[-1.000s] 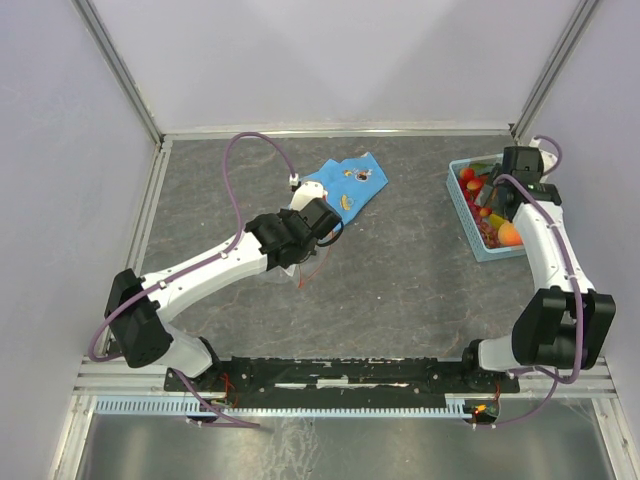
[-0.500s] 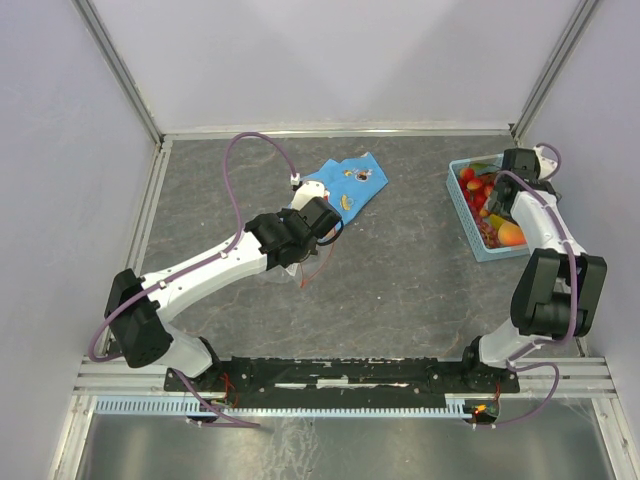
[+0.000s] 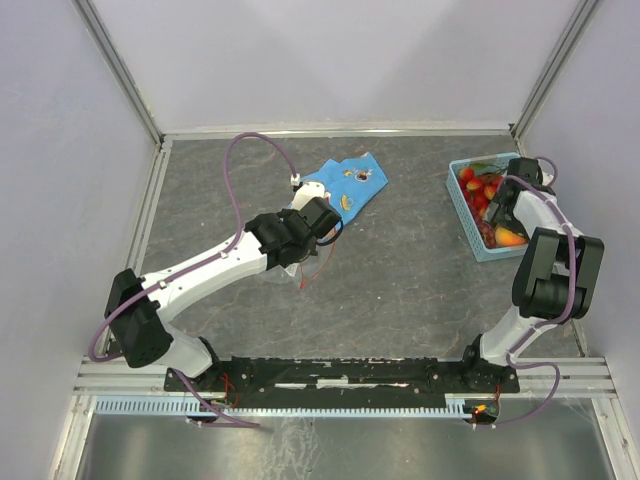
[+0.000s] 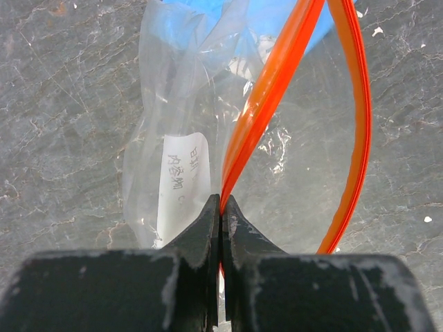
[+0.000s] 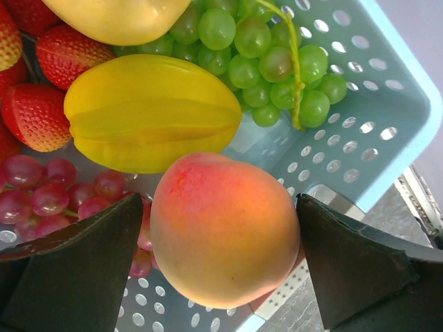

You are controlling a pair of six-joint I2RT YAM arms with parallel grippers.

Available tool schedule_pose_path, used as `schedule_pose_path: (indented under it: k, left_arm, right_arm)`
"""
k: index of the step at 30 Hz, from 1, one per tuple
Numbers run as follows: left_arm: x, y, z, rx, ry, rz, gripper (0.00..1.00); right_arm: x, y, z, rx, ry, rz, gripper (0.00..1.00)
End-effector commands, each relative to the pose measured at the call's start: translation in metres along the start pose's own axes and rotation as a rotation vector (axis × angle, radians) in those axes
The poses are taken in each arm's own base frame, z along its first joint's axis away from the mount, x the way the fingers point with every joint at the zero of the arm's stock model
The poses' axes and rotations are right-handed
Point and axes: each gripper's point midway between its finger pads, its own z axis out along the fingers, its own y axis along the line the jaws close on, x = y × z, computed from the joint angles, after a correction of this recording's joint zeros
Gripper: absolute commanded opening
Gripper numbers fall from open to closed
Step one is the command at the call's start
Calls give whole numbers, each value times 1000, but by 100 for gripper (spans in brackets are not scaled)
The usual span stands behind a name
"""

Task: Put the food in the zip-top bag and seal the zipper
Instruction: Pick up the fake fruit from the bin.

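Observation:
The clear zip-top bag lies on the grey table with its red-orange zipper gaping open in a loop. My left gripper is shut on one side of the zipper strip; in the top view it sits over the bag. My right gripper is open inside the light-blue basket, one finger on each side of an orange peach without touching it. A yellow starfruit, green grapes, strawberries and red grapes lie around it.
A blue patterned cloth lies just behind the bag. The basket stands at the right near the enclosure wall. White walls and metal frame rails surround the table.
The right arm has folded back and its gripper has gone down into the basket over the peach. The left arm and the bag have not moved.

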Motion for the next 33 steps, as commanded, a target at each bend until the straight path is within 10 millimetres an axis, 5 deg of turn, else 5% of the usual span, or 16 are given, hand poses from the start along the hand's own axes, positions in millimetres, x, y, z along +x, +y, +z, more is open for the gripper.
schedule_pose_path:
  k: [1, 11, 14, 21, 33]
  left_arm:
    - [-11, 0, -3, -2, -24, -27, 3]
    - [-10, 2, -4, -3, -24, -32, 3]
    - [-10, 2, -4, -1, -26, -29, 3]
    - [-16, 2, -8, 6, -38, -29, 3]
    - [-19, 2, -12, 20, -48, -37, 3]
  right_arm:
    - [-3, 10, 9, -87, 9, 1, 99]
    - [-2, 22, 12, -157, 41, -27, 100]
    - [-4, 19, 7, -155, 32, -20, 93]
    - [-22, 11, -27, -169, -31, 61, 76]
    - [-34, 15, -80, -307, -117, 131, 68]
